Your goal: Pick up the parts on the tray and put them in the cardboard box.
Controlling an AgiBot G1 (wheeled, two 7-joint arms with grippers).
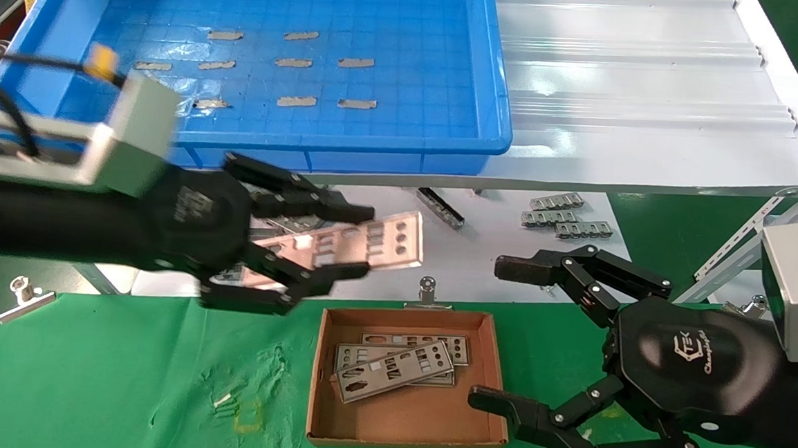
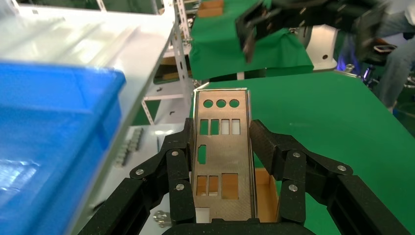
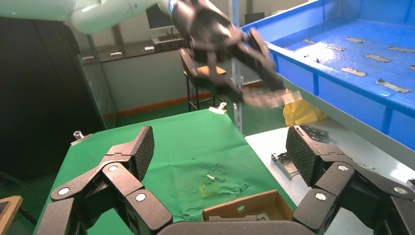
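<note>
My left gripper [image 1: 363,242] is shut on a silver punched plate [image 1: 356,245] and holds it in the air between the blue tray [image 1: 495,129] and the cardboard box [image 1: 323,385]. In the left wrist view the plate [image 2: 222,156] lies clamped between the two fingers [image 2: 176,161]. The box holds three plates [image 1: 397,369]. The tray floor shows only grey tape strips [image 1: 296,100]. My right gripper [image 1: 496,334] is open and empty, right of the box; in its own view [image 3: 220,152] it hangs over the box's corner [image 3: 244,208].
Bent grey brackets [image 1: 566,217] and a dark part [image 1: 440,207] lie on the white table behind the box. A white corrugated panel [image 1: 642,93] sits right of the tray. Metal clips [image 1: 427,289] [image 1: 24,296] pin the green cloth [image 1: 120,373].
</note>
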